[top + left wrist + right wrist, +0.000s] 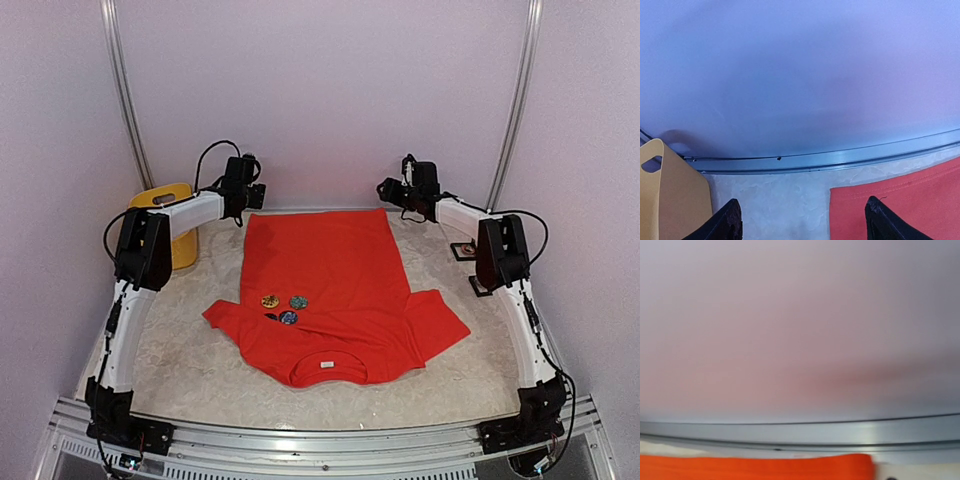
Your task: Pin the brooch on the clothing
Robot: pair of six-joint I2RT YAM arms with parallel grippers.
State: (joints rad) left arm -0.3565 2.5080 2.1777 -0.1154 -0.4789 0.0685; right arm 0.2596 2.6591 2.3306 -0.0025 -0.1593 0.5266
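Observation:
The clothing [335, 290], a red-orange T-shirt, lies flat on the table with its neck and white label toward the near edge. Three round brooches rest near its left sleeve: a gold one [270, 301], a teal one [298, 301] and a blue one [288, 317]. My left gripper [243, 208] hovers at the far left hem corner. In the left wrist view this gripper [802, 222] stands open and empty, the hem corner [900, 205] by its right finger. My right gripper [400, 196] is at the far right hem corner. Its fingers are out of the blurred right wrist view, which shows the hem [755, 467].
A yellow bin [165, 222] stands at the table's far left, beside my left arm, and shows as well in the left wrist view [670, 200]. A small black stand [465, 249] sits at the right edge. A metal rail [815, 162] runs under the back wall.

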